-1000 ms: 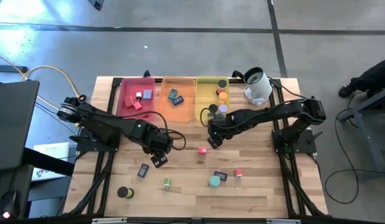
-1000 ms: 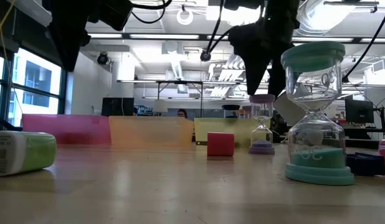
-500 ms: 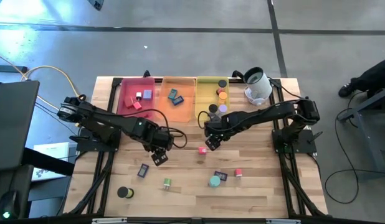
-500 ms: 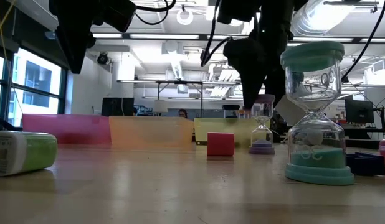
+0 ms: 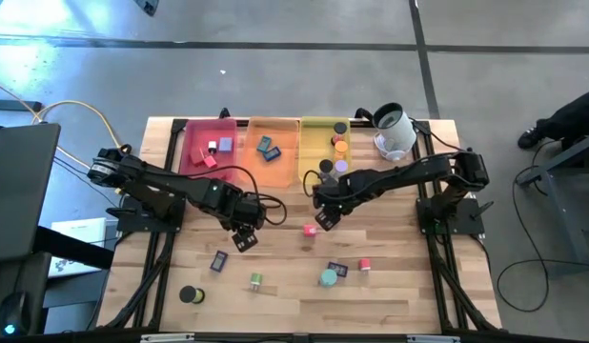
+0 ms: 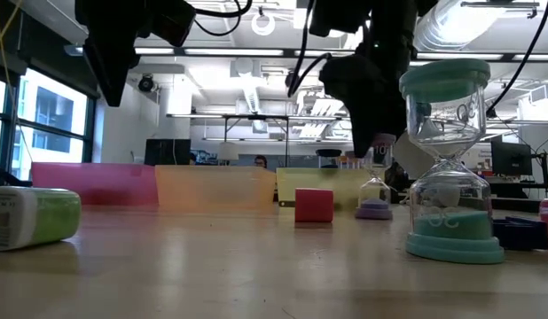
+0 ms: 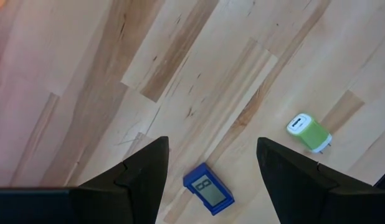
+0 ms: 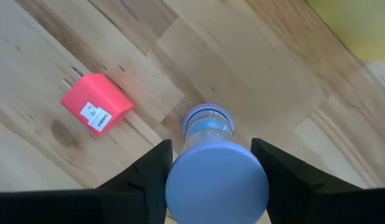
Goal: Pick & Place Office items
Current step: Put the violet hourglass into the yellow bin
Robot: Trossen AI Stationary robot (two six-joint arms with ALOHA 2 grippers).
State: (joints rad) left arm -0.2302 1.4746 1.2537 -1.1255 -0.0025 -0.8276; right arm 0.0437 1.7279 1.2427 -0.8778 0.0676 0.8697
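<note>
purple hourglass (image 8: 216,165) btwn right pincer (image 8: 211,180) fingers

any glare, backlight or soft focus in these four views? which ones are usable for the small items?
Low view: bright ceiling lights backlight both arms into silhouettes; the green charger at the near left looks soft, the teal hourglass sharper. High view: evenly lit, but the items are tiny. Left wrist view: crisp blue timer. Right wrist view: the purple hourglass cap between the fingers is blurred, the pink block sharp.
</note>
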